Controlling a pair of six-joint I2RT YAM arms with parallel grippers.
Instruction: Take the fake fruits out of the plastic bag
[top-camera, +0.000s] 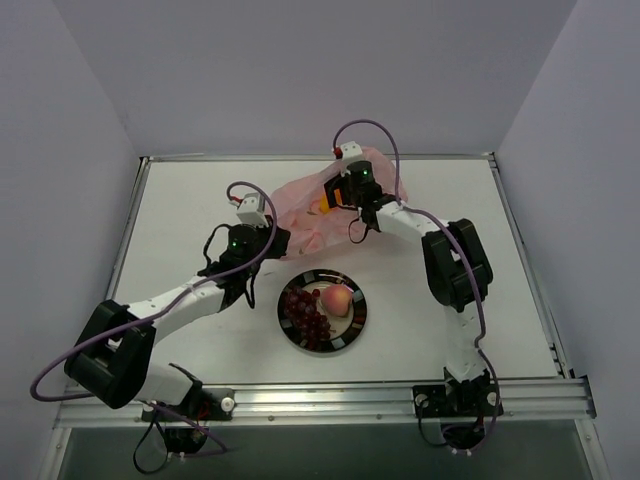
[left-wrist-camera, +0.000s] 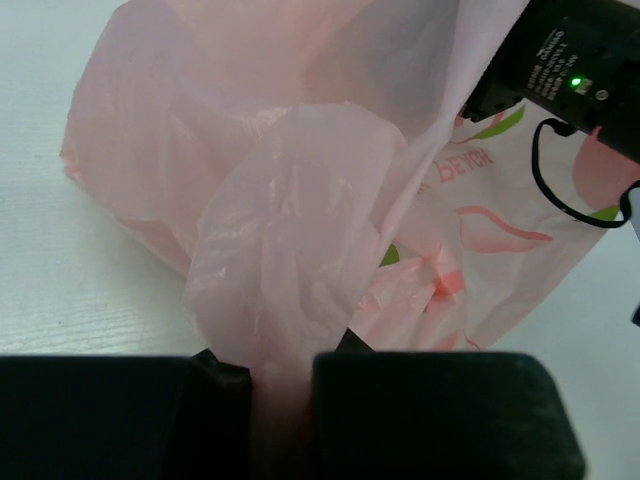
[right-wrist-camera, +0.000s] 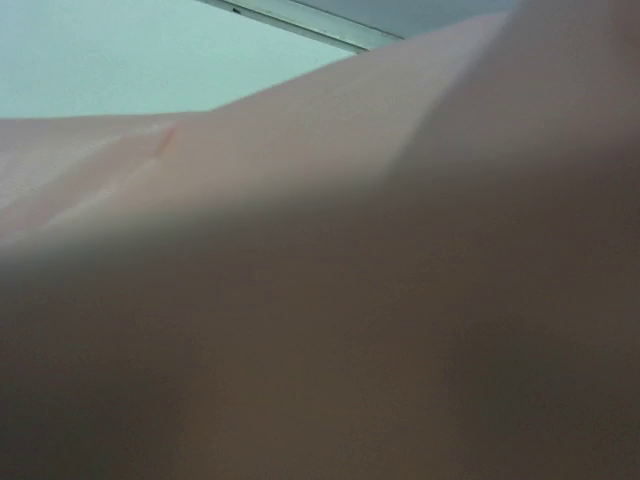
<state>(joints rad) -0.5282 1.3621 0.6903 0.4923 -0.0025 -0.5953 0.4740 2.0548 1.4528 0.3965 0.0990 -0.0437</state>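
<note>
Top view: plastic bag (top-camera: 300, 205) upper centre, orange mango (top-camera: 322, 209) showing at it, just beside right gripper (top-camera: 331, 196). Grape bunch (top-camera: 303, 311) and peach (top-camera: 336, 298) on dish (top-camera: 357, 325), lower centre. Left wrist: left gripper (left-wrist-camera: 282, 378) pinching bag film, bottom centre. Right wrist: pink film fills frame, fingers spread.

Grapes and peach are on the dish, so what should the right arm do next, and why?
Probably reach a little further and grip the mango. It is the only fruit not on the dish. It shows yellow-orange in the bag, close beside the tip of the right arm, while the left fingers pinch a fold of the bag.
</note>
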